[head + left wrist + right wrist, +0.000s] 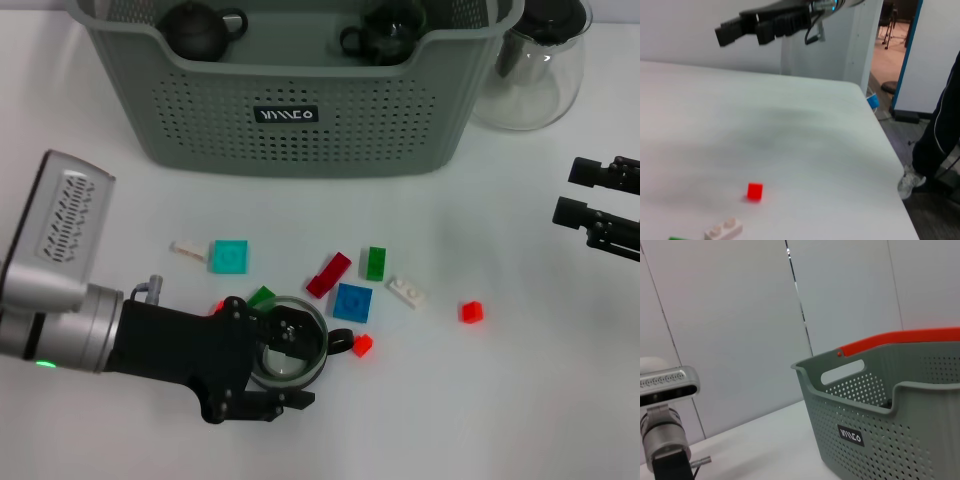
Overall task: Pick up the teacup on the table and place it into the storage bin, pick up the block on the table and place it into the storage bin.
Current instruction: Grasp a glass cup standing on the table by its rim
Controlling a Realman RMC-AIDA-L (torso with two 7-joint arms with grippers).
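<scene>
A clear glass teacup [287, 347] stands on the white table, in the head view near the front. My left gripper [296, 365] reaches in from the left and straddles the cup's near wall, part open, one finger inside its mouth and one just outside its near side. Several small blocks lie around it: a teal square [229, 256], a long red one [329, 274], a green one [375, 263], a blue square [351, 302] and a red cube [471, 312] [754, 191]. The grey-green storage bin [300, 110] [880, 420] stands at the back. My right gripper [564, 192] [745, 27] hovers open at the right edge.
Two dark teapots [200, 28] [385, 30] sit inside the bin. A clear glass jug [535, 65] stands right of the bin. A white brick [407, 291] [723, 229] and a small red cube [362, 345] lie close to the cup. The table's right edge drops off beyond my right gripper.
</scene>
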